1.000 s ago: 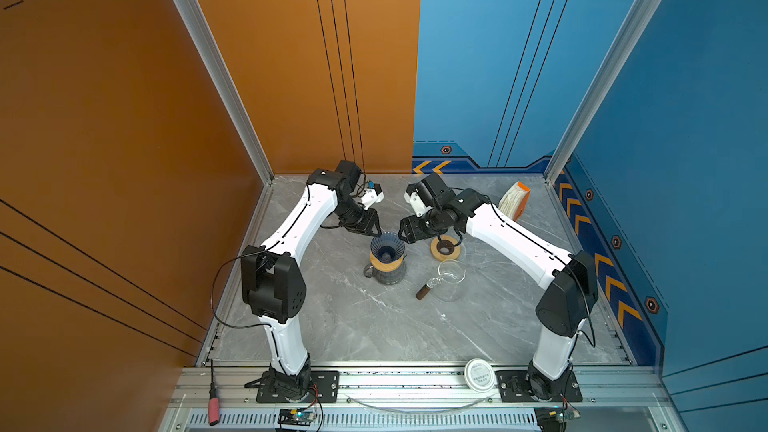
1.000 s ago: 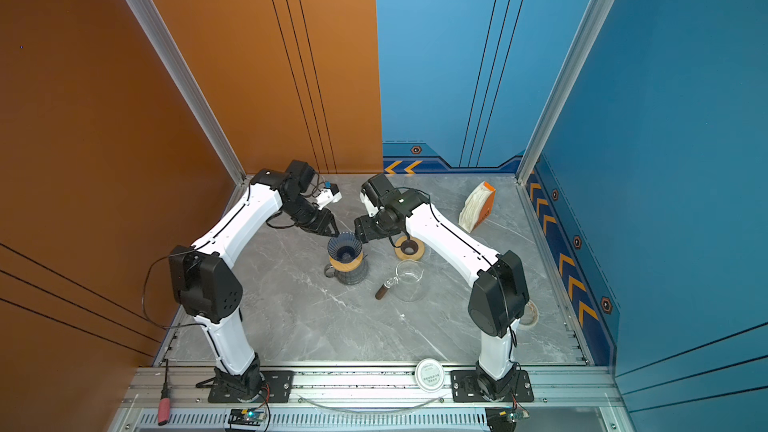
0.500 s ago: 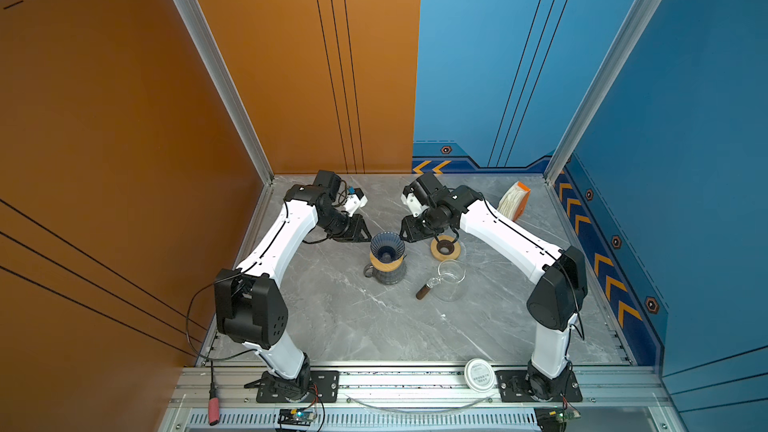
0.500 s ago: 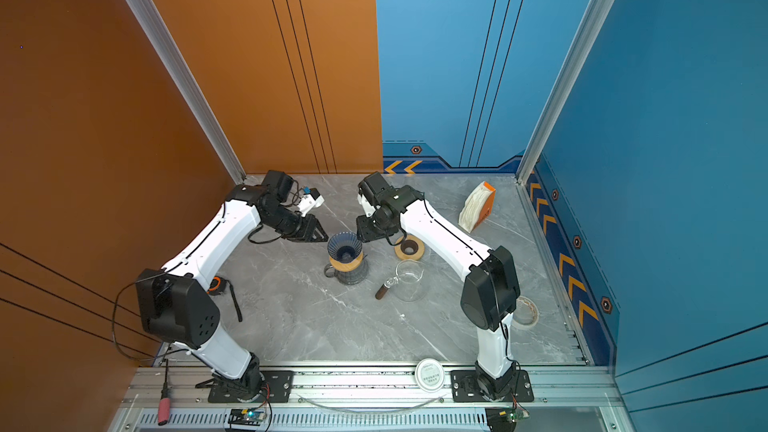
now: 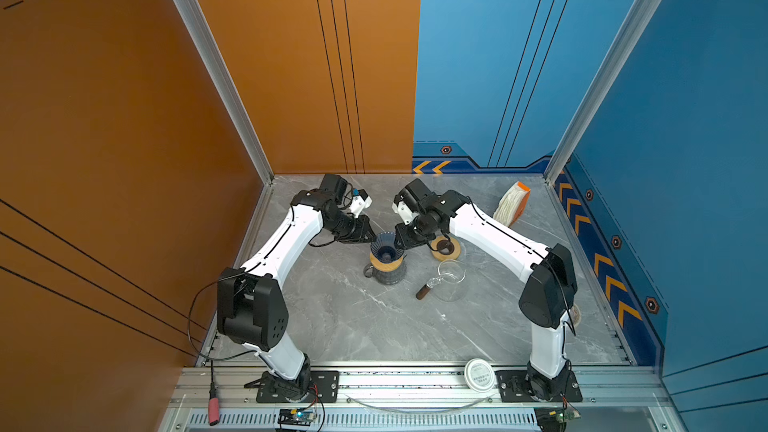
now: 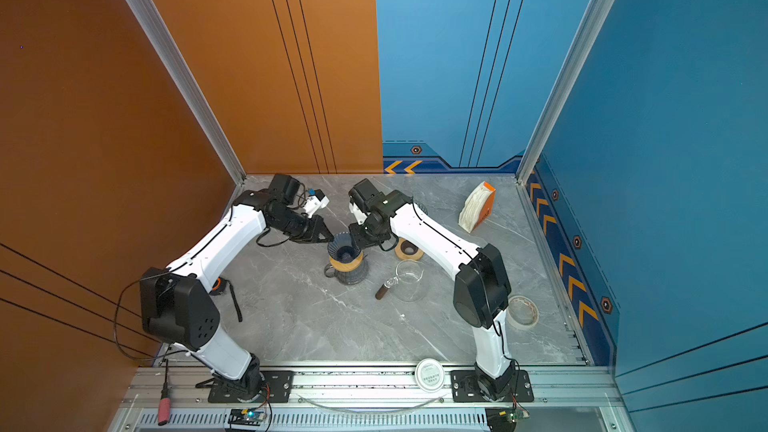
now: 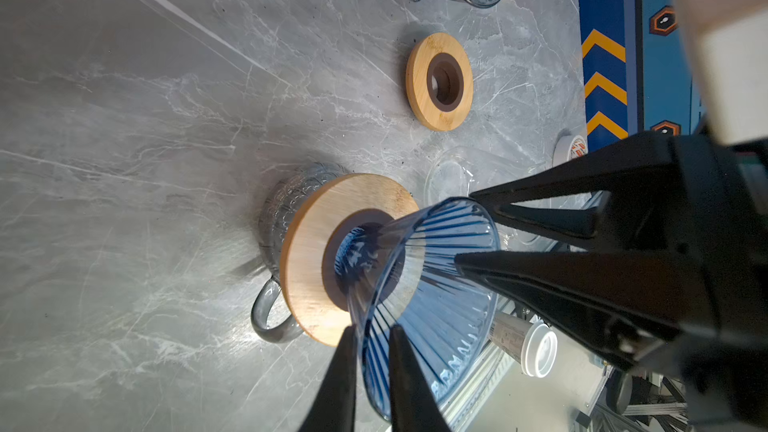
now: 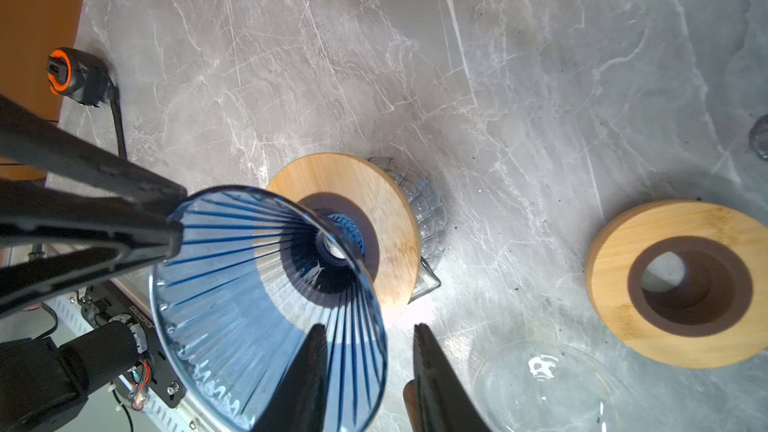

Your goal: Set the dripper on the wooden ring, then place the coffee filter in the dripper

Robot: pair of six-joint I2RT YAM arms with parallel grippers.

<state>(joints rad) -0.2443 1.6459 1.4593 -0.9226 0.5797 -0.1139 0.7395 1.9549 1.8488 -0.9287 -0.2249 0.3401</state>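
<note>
The blue ribbed glass dripper (image 5: pixel 386 245) (image 6: pixel 343 247) stands in a wooden ring on a grey glass mug (image 5: pixel 388 274). My left gripper (image 5: pixel 372 236) (image 7: pixel 374 328) is closing on the dripper's rim (image 7: pixel 436 284), one finger outside the wall and one inside. My right gripper (image 5: pixel 401 241) (image 8: pixel 369 326) straddles the opposite rim (image 8: pixel 249 284). It is open, with a gap between the glass and its outer finger. The coffee filters (image 5: pixel 509 205) are a white stack in an orange holder at the back right, away from both grippers.
A second wooden ring (image 5: pixel 445 247) lies right of the mug. A clear glass jug (image 5: pixel 451 284) with a brown handle sits in front of it. Another glass dripper (image 6: pixel 419 207) is behind the right arm. A tape roll (image 6: pixel 523 311) and a white lid (image 5: pixel 478 374) are near the front.
Both grippers have come in onto the dripper's rim from either side and narrowed. The left is still closing on the glass. The dripper and the filters have not moved.
</note>
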